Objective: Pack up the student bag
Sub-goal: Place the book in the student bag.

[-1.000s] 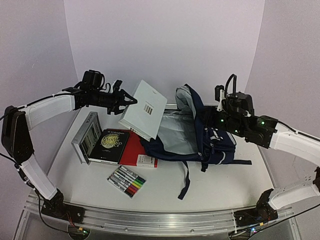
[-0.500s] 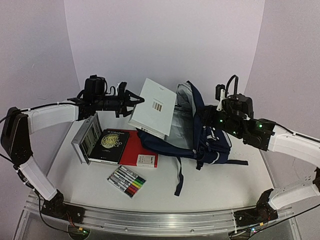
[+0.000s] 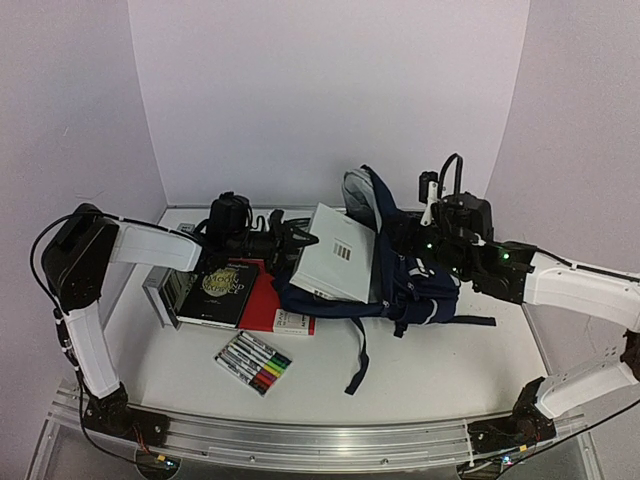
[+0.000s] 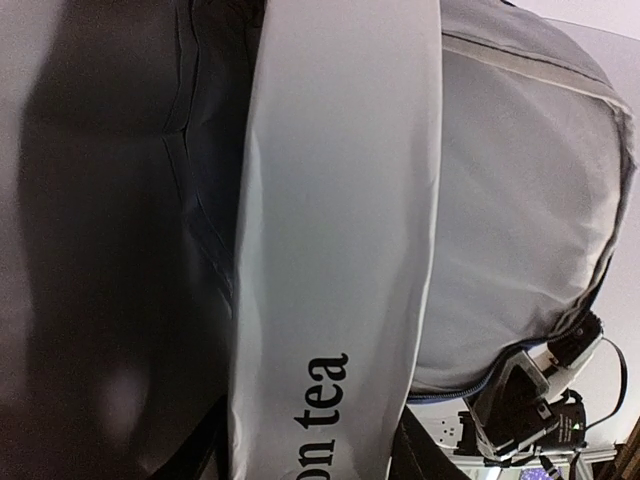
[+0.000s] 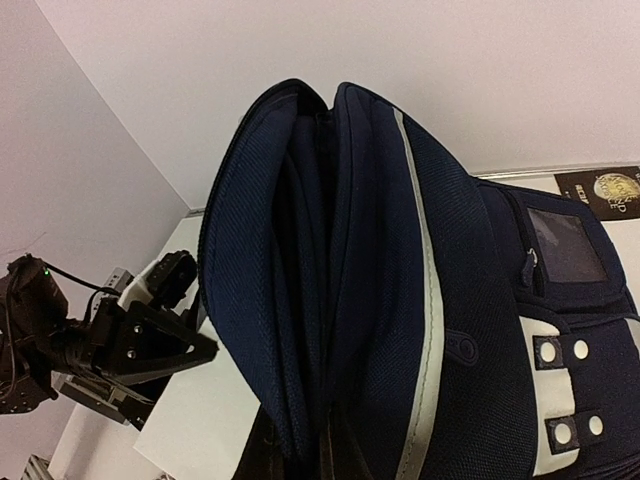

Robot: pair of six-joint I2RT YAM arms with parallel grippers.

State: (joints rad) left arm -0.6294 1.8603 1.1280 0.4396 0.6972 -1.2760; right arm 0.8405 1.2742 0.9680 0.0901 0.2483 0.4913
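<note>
Nearest you, the marker pack [image 3: 253,362] lay flat, with the black book [image 3: 218,288] just beyond it. Past those, your left gripper [image 3: 297,238] had its jaws part-way apart, clamped on the edge of the white book [image 3: 340,255]. The book's long axis pointed rightward, its far end at the mouth of the student bag [image 3: 420,290]. The bag lay right of centre, its grey-lined opening facing that arm. Farthest back, your right gripper [image 3: 425,232] was pinched tight on the bag's top flap, propping the mouth open.
</note>
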